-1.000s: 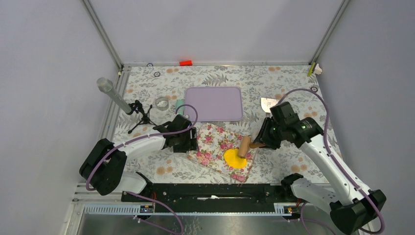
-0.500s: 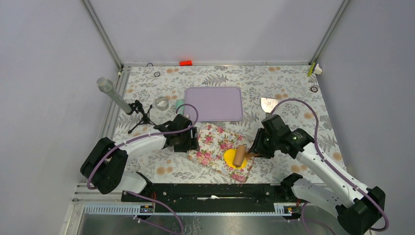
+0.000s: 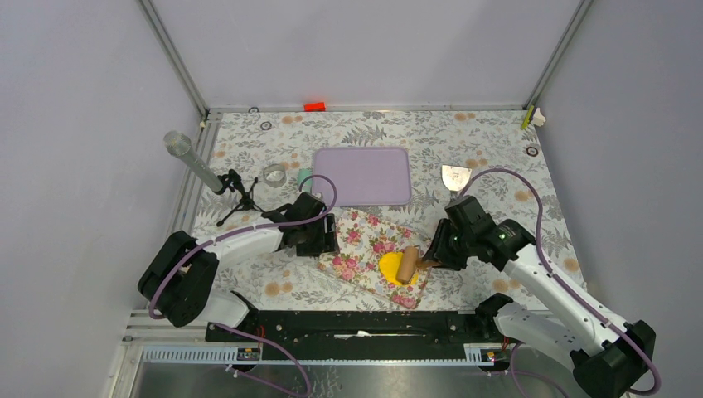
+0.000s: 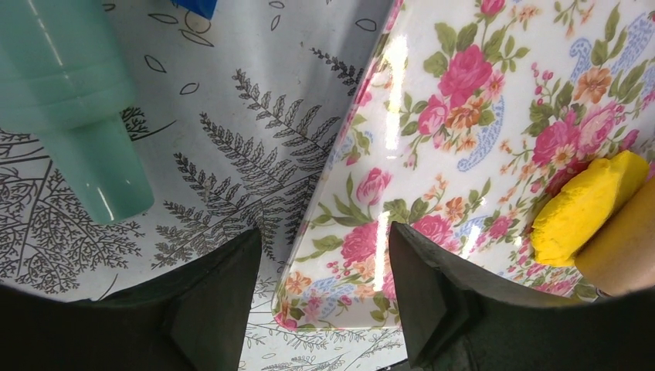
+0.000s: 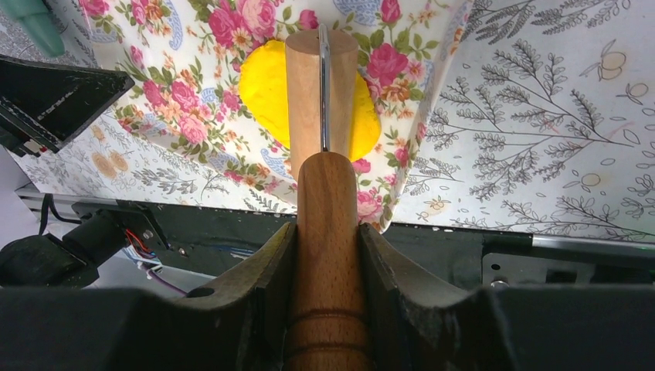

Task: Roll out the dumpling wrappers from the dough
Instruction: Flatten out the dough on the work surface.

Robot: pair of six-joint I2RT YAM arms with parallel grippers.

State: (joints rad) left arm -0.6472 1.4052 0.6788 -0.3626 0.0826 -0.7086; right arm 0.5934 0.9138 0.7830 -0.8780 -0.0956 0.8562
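Fern-print tablecloth, floral mat: the dough lies at 9 o'clock from the right gripper, clamped on the rolling pin — long axis across the dough. Left gripper, jaws apart, over the mat's corner.

Fern-print table with lilac mat, floral board, metal scraper, small tripod, teal bottle.

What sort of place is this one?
Likely a lab robot cell staged as a kitchen counter: grey enclosure walls, a wooden rolling pin on yellow dough, a floral mat.
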